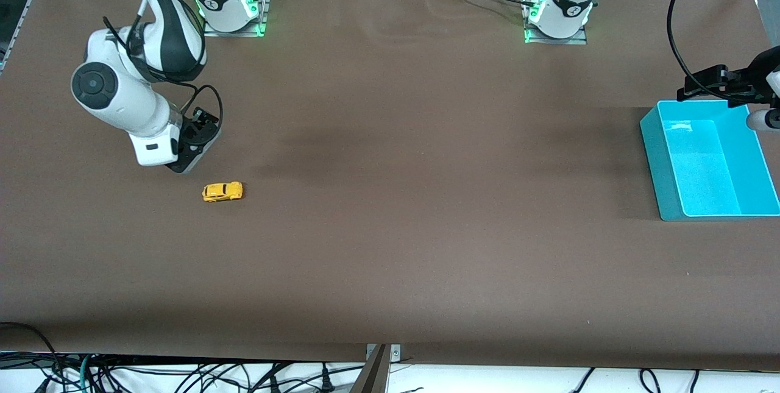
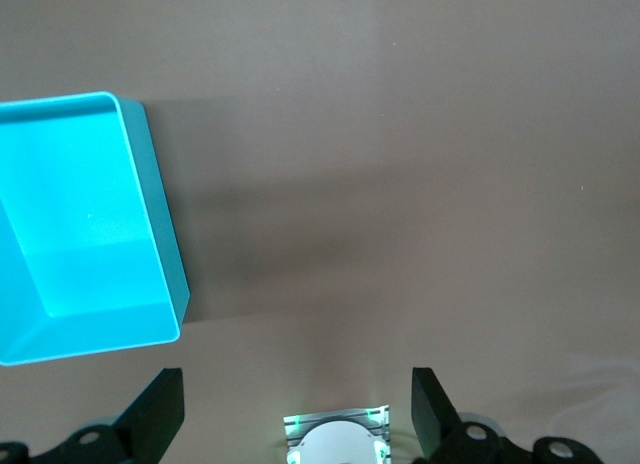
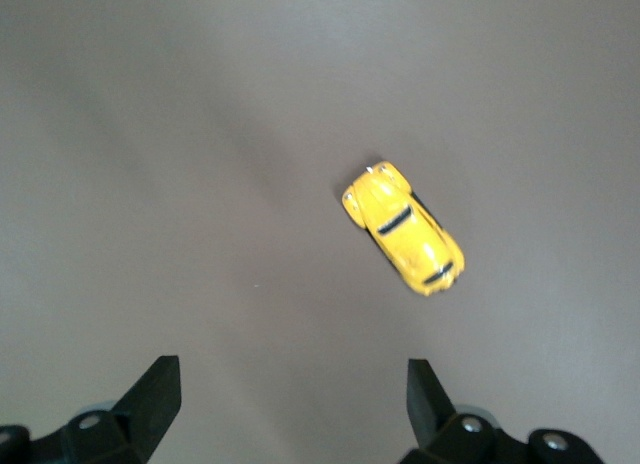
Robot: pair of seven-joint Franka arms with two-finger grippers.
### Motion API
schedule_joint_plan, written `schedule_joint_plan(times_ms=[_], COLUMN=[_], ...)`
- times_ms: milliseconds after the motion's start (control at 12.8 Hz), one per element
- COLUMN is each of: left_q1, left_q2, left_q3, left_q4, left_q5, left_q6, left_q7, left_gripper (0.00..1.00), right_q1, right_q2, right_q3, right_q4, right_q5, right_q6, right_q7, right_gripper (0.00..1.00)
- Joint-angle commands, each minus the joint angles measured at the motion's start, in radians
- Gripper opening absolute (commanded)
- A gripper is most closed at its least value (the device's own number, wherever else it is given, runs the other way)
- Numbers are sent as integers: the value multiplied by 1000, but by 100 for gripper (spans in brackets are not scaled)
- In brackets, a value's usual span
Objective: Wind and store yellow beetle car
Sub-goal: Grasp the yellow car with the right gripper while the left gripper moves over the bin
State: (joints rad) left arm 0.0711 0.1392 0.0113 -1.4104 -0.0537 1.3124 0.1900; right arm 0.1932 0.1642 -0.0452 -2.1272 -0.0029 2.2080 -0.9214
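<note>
The yellow beetle car stands on its wheels on the brown table toward the right arm's end; it also shows in the right wrist view. My right gripper hangs open and empty above the table just beside the car, a little farther from the front camera. Its jaws stand wide apart with nothing between them. The turquoise bin sits at the left arm's end, empty; it also shows in the left wrist view. My left gripper is open and empty, up beside the bin.
The brown table cloth stretches bare between the car and the bin. The arm bases stand along the table's edge farthest from the front camera. Cables hang below the table's near edge.
</note>
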Motion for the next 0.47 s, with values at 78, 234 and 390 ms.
schedule_joint_plan(times_ms=[78, 234, 390], left_q1=[6, 7, 10], left_q2=[37, 57, 60], left_q3=[1, 2, 4], left_q4=[22, 22, 19], left_q5=[25, 28, 28], left_q6=[-4, -4, -5], left_q7=[236, 421, 463], left_gripper=[100, 100, 100], right_q1=[-20, -28, -50], right_q2=[86, 130, 176], right_q3=[7, 7, 8], right_q4=[-7, -10, -4], right_q5=[-5, -6, -3], right_q6=[143, 215, 272], right_q7=[-337, -451, -549], right_gripper=[100, 100, 100])
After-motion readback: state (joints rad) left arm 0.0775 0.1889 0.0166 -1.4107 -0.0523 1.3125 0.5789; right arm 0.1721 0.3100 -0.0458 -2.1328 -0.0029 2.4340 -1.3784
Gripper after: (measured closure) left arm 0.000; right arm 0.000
